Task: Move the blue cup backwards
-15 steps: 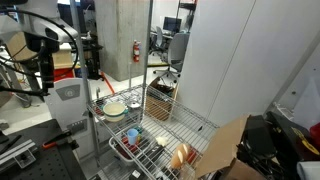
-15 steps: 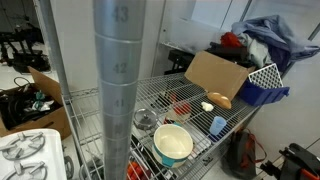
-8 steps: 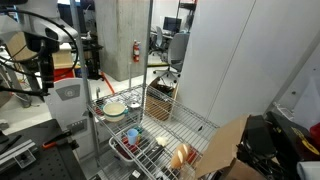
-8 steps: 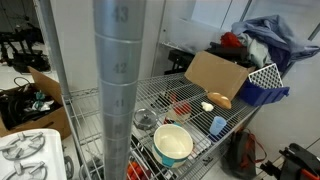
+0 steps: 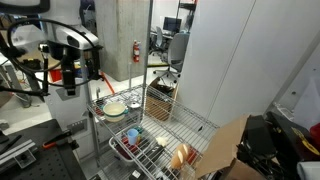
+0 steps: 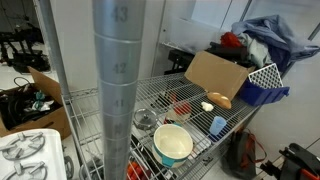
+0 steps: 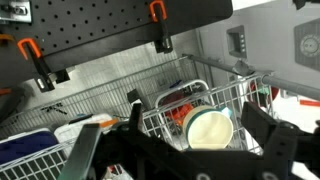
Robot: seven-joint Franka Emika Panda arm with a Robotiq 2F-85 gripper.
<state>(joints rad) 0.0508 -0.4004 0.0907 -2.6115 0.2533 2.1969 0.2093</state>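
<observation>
I'm hanging the tool (image 5: 68,84) high in the upper left of an exterior view, well above the wire surface (image 5: 192,124) and apart from everything on it. On my wrist view the two fingers (image 7: 84,157) sit wide apart at the bottom corners with nothing between them, so the tool is released.

The blue cup (image 6: 218,125) stands upright near the front edge of the surface, lower right of centre, well apart from the tool. I can't see into it from here. In an exterior view it shows as a teal spot (image 5: 132,133) below the cream dish (image 5: 115,108).

The cream dish (image 6: 173,143) sits low in the frame beside the big metal pole (image 6: 120,80), and its bowl looks bare inside. My wrist view has it right of centre (image 7: 210,128), with something red (image 7: 180,100) just behind it.

A cardboard box (image 6: 215,74) lies tilted at the back, its contents hidden. At the right, a blue basket (image 6: 262,88) sits under a heap of blue cloth (image 6: 272,40).
</observation>
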